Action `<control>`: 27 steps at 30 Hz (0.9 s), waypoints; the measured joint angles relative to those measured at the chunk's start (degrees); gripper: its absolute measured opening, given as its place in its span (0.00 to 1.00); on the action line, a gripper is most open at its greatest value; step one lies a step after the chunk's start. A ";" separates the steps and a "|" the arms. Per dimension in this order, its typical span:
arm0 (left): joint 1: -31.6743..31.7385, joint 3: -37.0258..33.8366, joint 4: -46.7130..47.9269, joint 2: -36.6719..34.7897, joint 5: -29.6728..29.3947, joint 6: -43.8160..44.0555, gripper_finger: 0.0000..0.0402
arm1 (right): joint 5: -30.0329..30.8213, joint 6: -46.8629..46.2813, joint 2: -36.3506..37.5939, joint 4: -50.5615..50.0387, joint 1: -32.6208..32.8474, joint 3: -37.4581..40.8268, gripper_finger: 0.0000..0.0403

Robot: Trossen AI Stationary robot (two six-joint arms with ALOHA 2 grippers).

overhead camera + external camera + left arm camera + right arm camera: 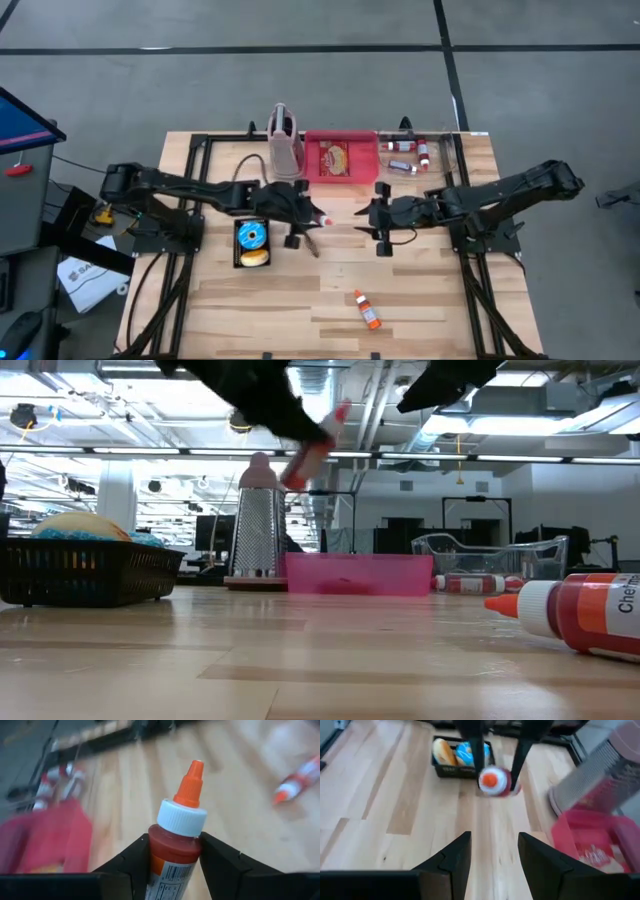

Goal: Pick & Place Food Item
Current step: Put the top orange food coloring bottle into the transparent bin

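Note:
A red sauce bottle (175,845) with a white collar and an orange nozzle hangs over the middle of the table, and my left gripper (300,215) is shut on it. The low view shows the bottle (315,448) tilted, high above the boards. My right gripper (380,218) hovers open just right of it, facing it, with nothing between its fingers (455,855). A pink tray (340,158) sits at the far edge. A black basket (252,243) holding a blue donut and a bun rests left of centre. My left gripper pinches the bottle's red body just below the white collar (159,851) between its two fingers. The fingers slant down from the table's left and lie along the bottle. The nozzle end sticks out past the fingertips. The bottle is tilted and lifted clear of the table.
A second red bottle (367,310) lies on its side near the front edge. A metal grater (283,140) stands left of the pink tray. A clear bin (415,155) with small bottles sits right of the tray. Bare boards stretch across the table's near half.

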State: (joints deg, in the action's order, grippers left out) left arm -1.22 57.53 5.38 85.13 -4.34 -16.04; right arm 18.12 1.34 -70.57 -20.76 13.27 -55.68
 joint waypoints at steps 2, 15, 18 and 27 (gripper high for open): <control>-0.97 -0.05 -0.63 -1.32 0.59 0.35 0.36 | -0.10 0.91 -0.07 3.70 1.34 0.67 0.39; -1.00 -0.12 -12.37 0.68 2.67 1.49 0.36 | 3.07 10.70 -0.31 14.37 4.92 0.81 0.54; -0.98 -0.08 -14.29 0.91 3.86 1.52 0.36 | 3.21 11.15 -1.67 14.68 4.63 0.90 0.55; -1.11 -0.10 -16.29 1.35 4.18 1.96 0.36 | 4.70 15.06 -5.77 20.62 2.47 0.81 0.55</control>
State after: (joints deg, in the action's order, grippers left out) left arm -2.33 57.43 -10.92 86.48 -0.16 -14.09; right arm 22.82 16.40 -76.35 -0.14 15.74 -54.87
